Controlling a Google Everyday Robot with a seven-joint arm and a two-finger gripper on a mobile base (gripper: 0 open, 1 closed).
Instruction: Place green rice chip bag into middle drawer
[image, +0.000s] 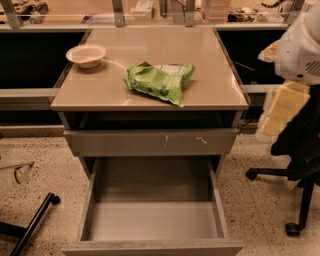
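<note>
Your gripper (281, 107) hangs at the right edge, off the table (100, 92), and it is spread fully open. The green rice chip bag (160, 82) lies on the tabletop, right of a white bowl (86, 54) — the middle drawer (155, 220) stands pulled out below.

Arm (300, 47): one, entering at the right edge of the view. The upper part is a white rounded housing, partly cut off by the frame. Below it, a pale-yellow blocky section slopes down and to the left. Gripper (274, 124): that section is one of its fingers, pointing downward, held in the air, in contact with nothing.
</note>
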